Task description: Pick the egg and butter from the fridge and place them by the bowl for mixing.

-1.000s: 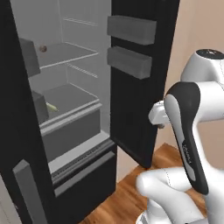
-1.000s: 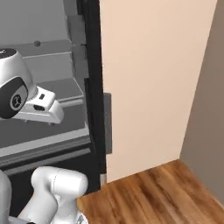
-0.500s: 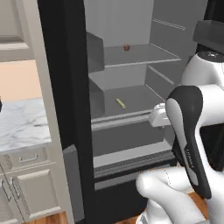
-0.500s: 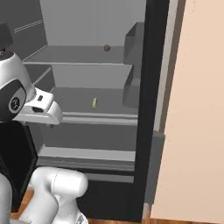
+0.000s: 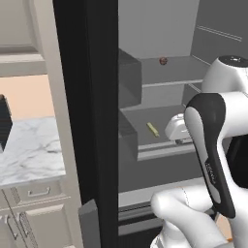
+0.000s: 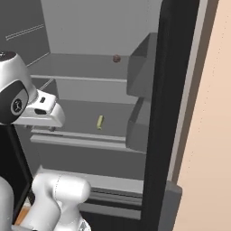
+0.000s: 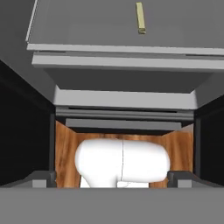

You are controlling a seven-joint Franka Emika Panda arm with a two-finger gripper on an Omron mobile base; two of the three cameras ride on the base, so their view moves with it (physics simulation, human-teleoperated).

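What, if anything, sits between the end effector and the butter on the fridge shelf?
Nothing visible blocks it. The butter lies alone on bare grey shelf, and the open end effector hangs in front of the shelf's front edge. The egg sits one shelf higher, out of the path.

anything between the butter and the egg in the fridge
A grey shelf edge: the egg sits on the upper shelf, the butter on the one below, in the right base view.

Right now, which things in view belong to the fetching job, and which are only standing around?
For the job:
small brown round egg
thin yellow-olive butter stick
black-fronted fridge

Only standing around:
white marble counter
beige cupboard drawers
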